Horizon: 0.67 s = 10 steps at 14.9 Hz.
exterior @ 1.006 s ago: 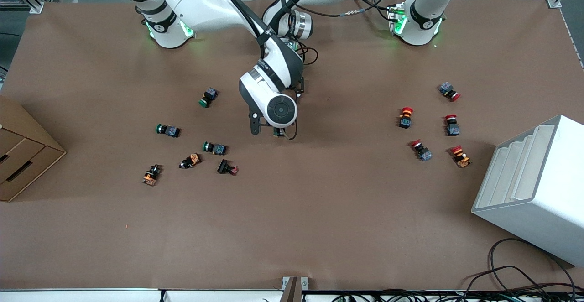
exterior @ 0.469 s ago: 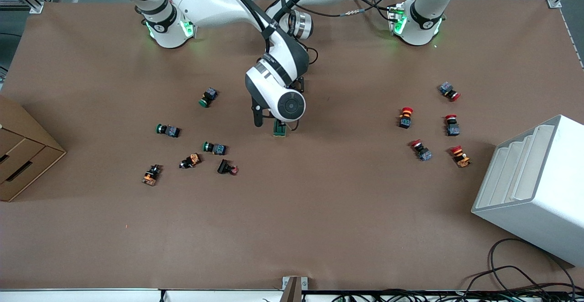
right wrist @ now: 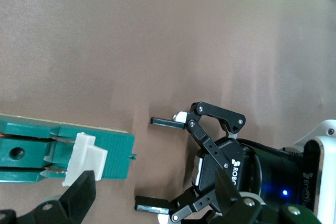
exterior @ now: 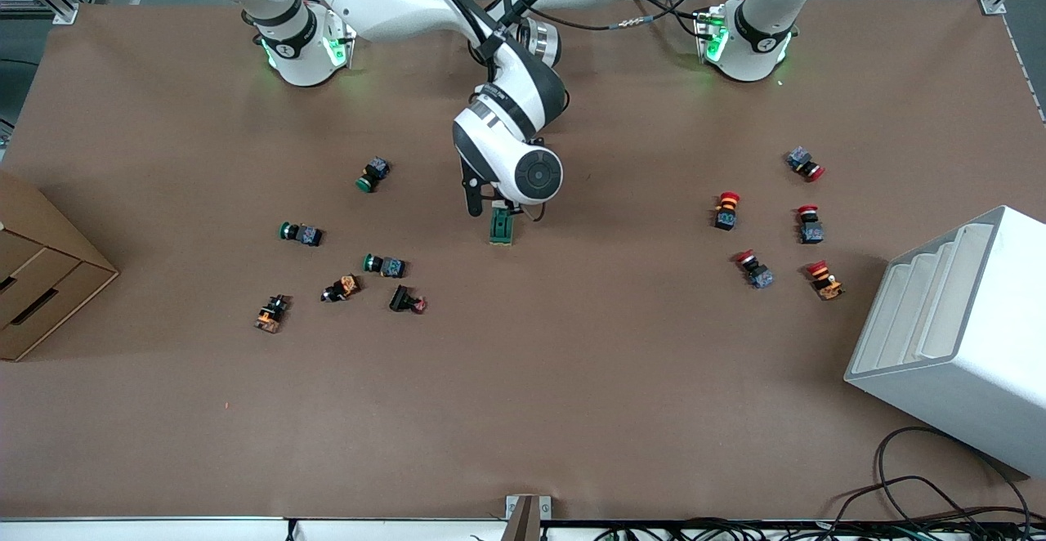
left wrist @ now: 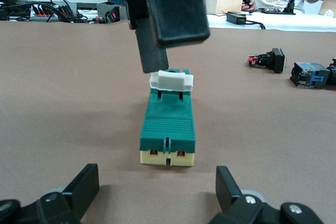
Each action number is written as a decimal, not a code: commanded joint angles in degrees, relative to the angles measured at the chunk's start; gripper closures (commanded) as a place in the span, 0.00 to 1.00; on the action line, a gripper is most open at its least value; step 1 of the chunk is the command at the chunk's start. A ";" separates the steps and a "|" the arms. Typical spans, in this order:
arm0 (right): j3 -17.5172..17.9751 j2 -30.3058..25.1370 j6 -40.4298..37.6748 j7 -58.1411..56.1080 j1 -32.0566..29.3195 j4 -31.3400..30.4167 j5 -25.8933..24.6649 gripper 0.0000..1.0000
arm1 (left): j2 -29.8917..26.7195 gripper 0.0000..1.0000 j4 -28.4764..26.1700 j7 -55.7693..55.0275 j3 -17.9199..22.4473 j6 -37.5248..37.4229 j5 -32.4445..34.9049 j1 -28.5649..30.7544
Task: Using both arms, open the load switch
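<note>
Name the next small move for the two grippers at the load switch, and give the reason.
Probably the left gripper should advance and close around the load switch body: its fingers stand open just short of it, while the right gripper already sits at the white lever.

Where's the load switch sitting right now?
In the front view the load switch lies flat mid-table, directly under the right claw, with the open left claw low beside its end.

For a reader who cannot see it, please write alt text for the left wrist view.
A green load switch with a white lever lies on the brown table, between the open left gripper and the right gripper at the lever end.
</note>
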 commanded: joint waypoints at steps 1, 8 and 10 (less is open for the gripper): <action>-0.39 0.03 -0.27 -0.48 0.65 -0.82 0.26 0.00 | 2.61 0.01 0.29 -2.09 -0.09 1.15 -0.55 -0.15; -0.47 0.12 -0.36 -2.41 0.39 -1.71 0.08 0.00 | 2.87 0.01 0.47 -2.09 -0.09 1.15 -0.55 -0.15; -0.73 -0.41 -0.53 -3.98 -0.31 -0.65 0.08 0.00 | 2.87 0.01 0.47 -2.09 -0.09 1.15 -0.55 -0.15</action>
